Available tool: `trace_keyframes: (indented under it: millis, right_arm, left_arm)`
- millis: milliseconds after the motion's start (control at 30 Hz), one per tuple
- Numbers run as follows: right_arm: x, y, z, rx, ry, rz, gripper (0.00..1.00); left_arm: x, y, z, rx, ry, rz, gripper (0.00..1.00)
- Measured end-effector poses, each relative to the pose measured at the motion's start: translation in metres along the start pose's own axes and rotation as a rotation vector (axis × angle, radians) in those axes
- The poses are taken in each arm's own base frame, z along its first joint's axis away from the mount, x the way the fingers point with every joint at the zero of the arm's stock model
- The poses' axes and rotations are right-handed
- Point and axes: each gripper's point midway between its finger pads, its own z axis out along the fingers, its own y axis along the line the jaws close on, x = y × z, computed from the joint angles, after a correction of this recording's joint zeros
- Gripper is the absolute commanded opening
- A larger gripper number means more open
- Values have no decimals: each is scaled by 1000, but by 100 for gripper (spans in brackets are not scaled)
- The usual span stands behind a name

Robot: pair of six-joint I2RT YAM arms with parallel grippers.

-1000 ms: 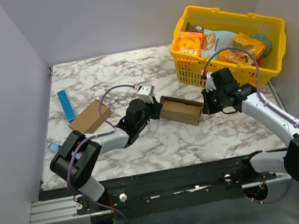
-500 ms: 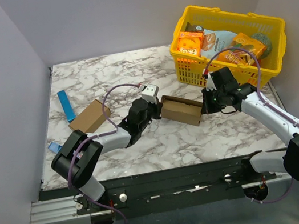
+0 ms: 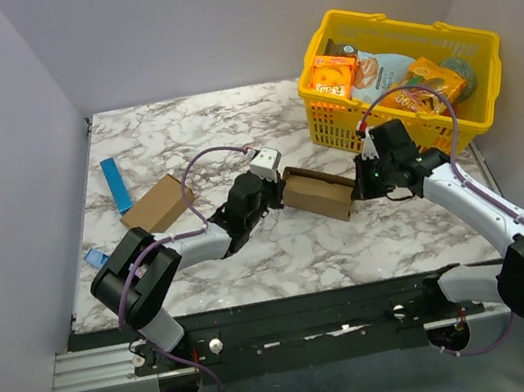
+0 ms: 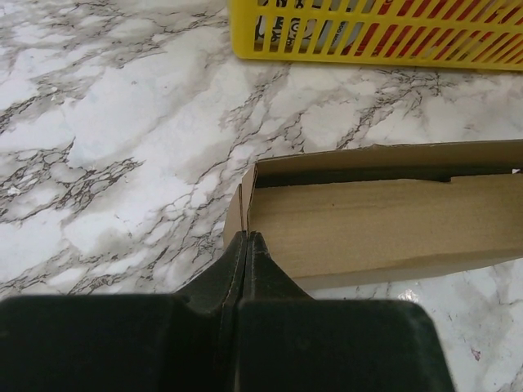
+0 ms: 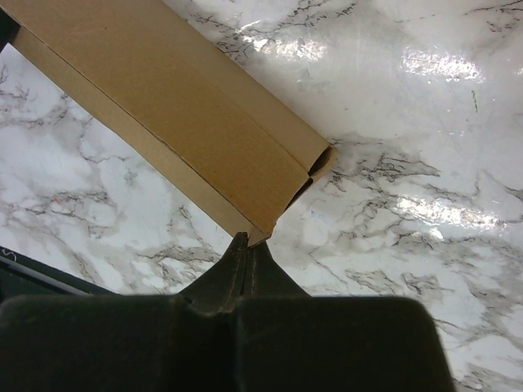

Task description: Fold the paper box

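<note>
You have the paper box (image 3: 320, 193) lying on the marble table (image 3: 228, 121) a little right of the middle, between your two grippers and just near of the yellow basket (image 3: 401, 75). It lies at a slant, its left end slightly farther from you than its right end. In the left wrist view its long side stands open at the top, with a dark gap under the upper edge.

Your left gripper (image 3: 277, 191) is at the box's left end with its jaws clenched. In the left wrist view, the edge of the end flap runs straight into the seam between the fingertips (image 4: 233, 261), so it reads as a pinch on that flap.

Your right gripper (image 3: 360, 186) is at the box's right end, jaws also closed tight. In the right wrist view, its fingertips (image 5: 233, 261) meet right at the box's nearest corner. You cannot tell from here whether any cardboard is caught between them or they only touch it.

Orange snack boxes (image 3: 333, 75) sit inside the basket at the far right. A second brown carton (image 3: 156, 204) rests well to the left of the box, with a blue strip (image 3: 117, 184) just beyond it on the far-left side.
</note>
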Motion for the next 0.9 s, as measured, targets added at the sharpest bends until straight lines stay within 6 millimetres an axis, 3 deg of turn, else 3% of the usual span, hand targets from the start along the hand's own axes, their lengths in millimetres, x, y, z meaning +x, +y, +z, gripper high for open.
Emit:
trace_keyframes:
  millis: [467, 500, 533, 600, 633, 767, 900]
  right_arm:
    - [4, -6, 8, 7, -33, -9, 4]
    - [4, -6, 8, 9, -34, -10, 10]
    - [4, -6, 8, 9, -35, -11, 29]
    - [4, -7, 8, 10, -34, -14, 46]
    - [6, -8, 8, 14, -29, -15, 63]
    - [14, -8, 4, 18, 5, -25, 78]
    - [15, -6, -10, 18, 9, -40, 84]
  left_arm:
    - [0, 1, 1, -8, 0, -4, 0]
    - [0, 1, 1, -9, 1, -4, 0]
    - [0, 1, 1, -9, 2, -4, 0]
    - [0, 1, 1, -9, 4, -4, 0]
    - [-1, 0, 1, -8, 5, -3, 0]
    - [1, -8, 2, 16, 12, 2, 0]
    - [3, -14, 1, 36, 21, 12, 0]
